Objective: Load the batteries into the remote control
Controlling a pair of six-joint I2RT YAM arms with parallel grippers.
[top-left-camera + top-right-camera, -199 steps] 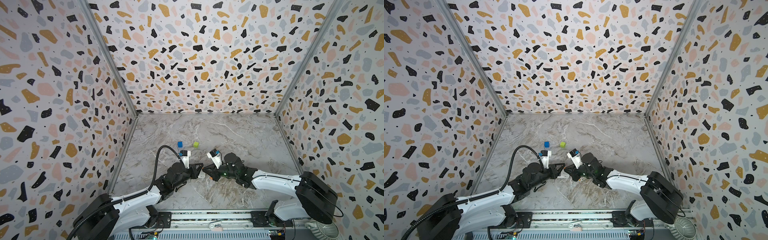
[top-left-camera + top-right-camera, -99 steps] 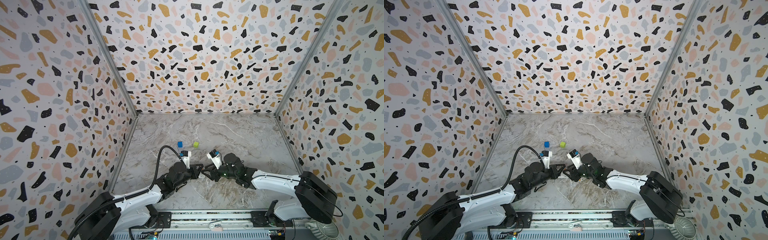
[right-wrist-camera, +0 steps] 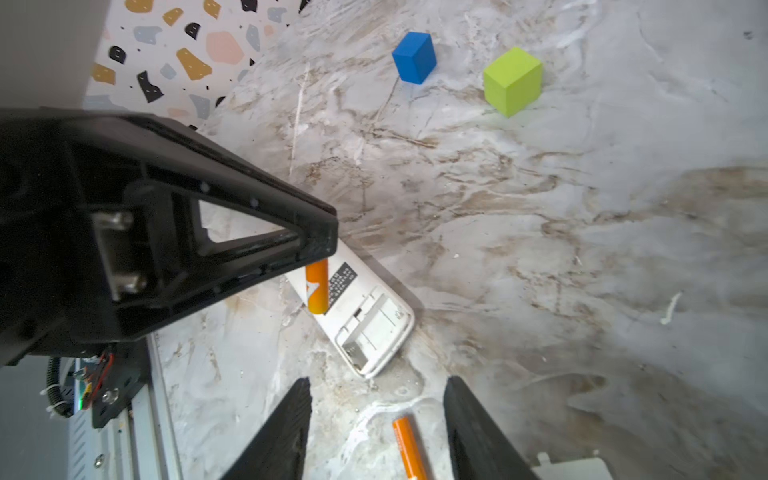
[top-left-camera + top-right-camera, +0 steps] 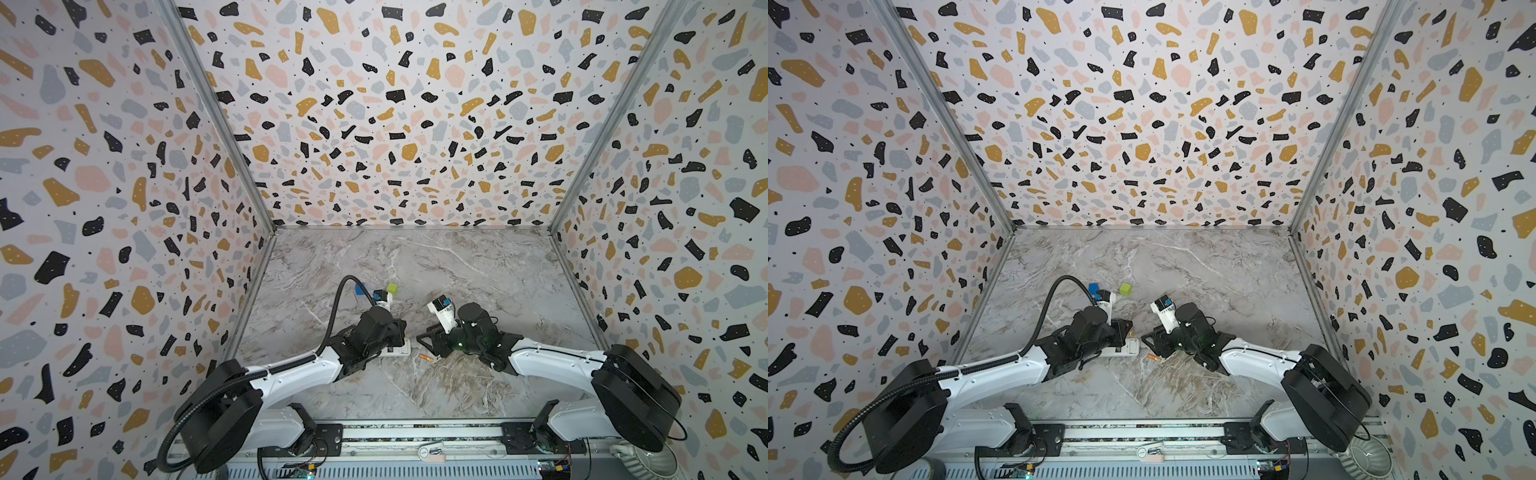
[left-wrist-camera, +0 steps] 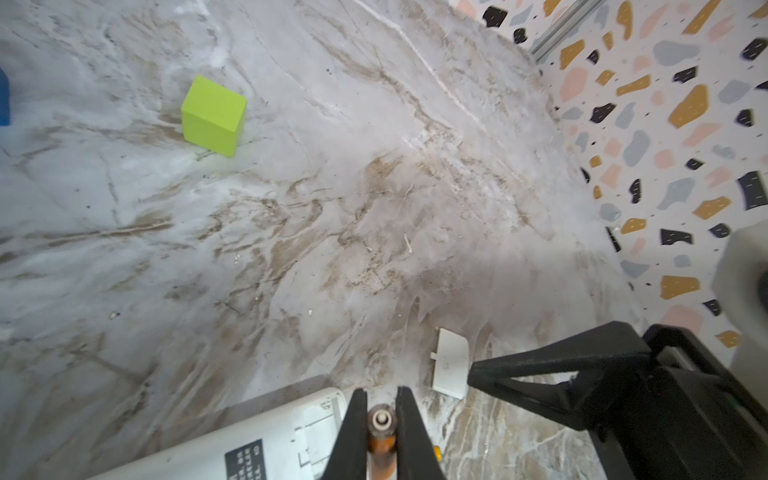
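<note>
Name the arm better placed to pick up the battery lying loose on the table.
Right. The right hand is open, the loose battery lying between its fingers in the wrist view. The left hand is shut on the other battery over the remote.

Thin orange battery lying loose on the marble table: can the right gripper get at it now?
Probably yes: the right gripper is open, and the thin orange battery lies on bare marble between its fingers, nothing covering it.

The remote control looks smooth white plastic, the batteries glossy, the table marbled.
</note>
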